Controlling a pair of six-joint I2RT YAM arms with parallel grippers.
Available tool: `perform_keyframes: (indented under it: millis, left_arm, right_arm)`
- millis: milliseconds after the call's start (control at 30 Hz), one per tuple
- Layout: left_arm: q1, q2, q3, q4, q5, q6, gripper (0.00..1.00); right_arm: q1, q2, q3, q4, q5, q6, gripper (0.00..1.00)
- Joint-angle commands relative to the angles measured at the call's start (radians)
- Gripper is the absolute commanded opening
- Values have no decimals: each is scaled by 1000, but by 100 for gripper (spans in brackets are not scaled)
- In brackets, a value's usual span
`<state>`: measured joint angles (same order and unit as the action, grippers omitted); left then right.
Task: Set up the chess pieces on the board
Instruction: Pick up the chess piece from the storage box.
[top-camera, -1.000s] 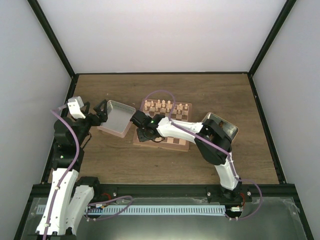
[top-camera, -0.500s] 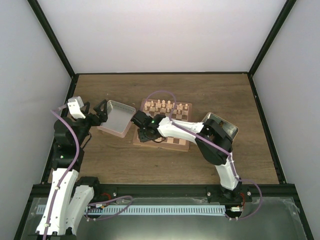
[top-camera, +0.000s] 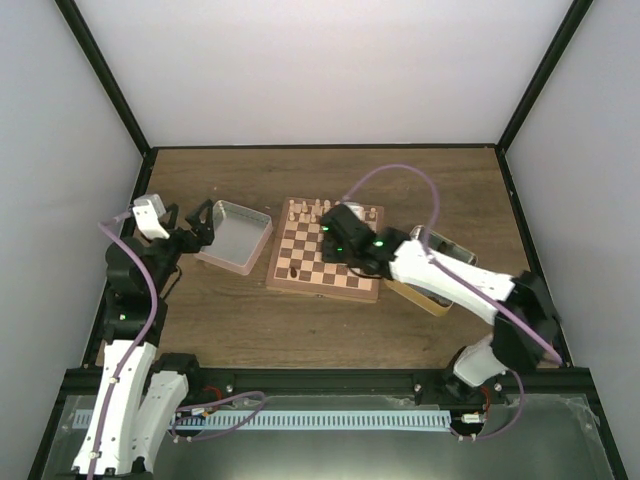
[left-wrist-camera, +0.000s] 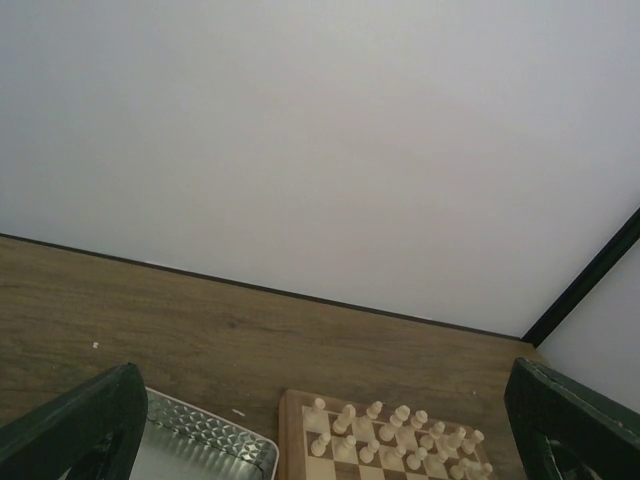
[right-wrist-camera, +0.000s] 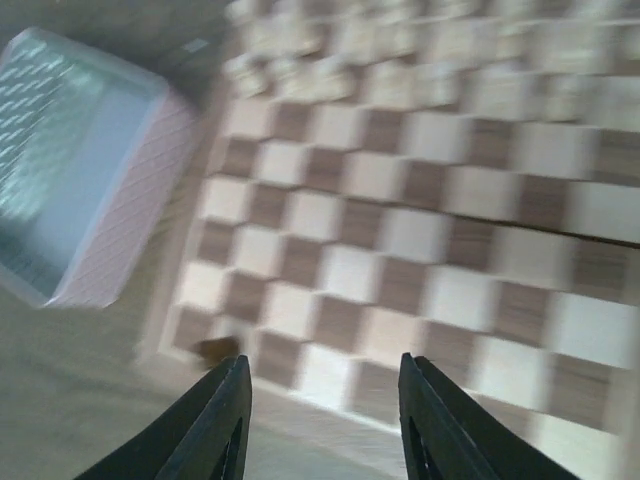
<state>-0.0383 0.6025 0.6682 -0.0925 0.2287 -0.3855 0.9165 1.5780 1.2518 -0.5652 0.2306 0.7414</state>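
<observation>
- Now the right gripper has swung back over the board — fingers parted, empty.
- One dark piece stands at its near-left corner.
- The left gripper — wide open, empty, unmoved.

Board mid-table — one dark chess piece at its near-left corner, pale chessmen along its far edge. Right gripper hovers over the middle of the board.
</observation>
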Motion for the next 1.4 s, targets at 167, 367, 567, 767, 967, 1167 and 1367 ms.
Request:
perform_keyframes:
  millis: [167,367,567,767,967,1167,1367]
  left_arm:
    - [13,-10,8,42,-16,8,100]
    - [12,29,80,119,54,21,100]
    - [12,77,90,196,56,59,100]
    - [13,121,78,213,37,59,100]
    - [14,123,40,250,29,37,100]
    - [14,119,42,248,28,36,100]
    - [14,104,42,243,31,36,100]
  right_arm:
    - [-291,-383,-359,-142,171,175,37]
    - [-520,-505,-474,-69,144,110,33]
    - [-704,-404,-518,19,78,5,32]
    - [-735,-319,-537,64,61,-25,27]
    - [-737,-268,-554,81,31,-45,26]
    - [-737,-210,-562,96,13,-38,26]
    - [-737,-179,-566,117,6,-42,22]
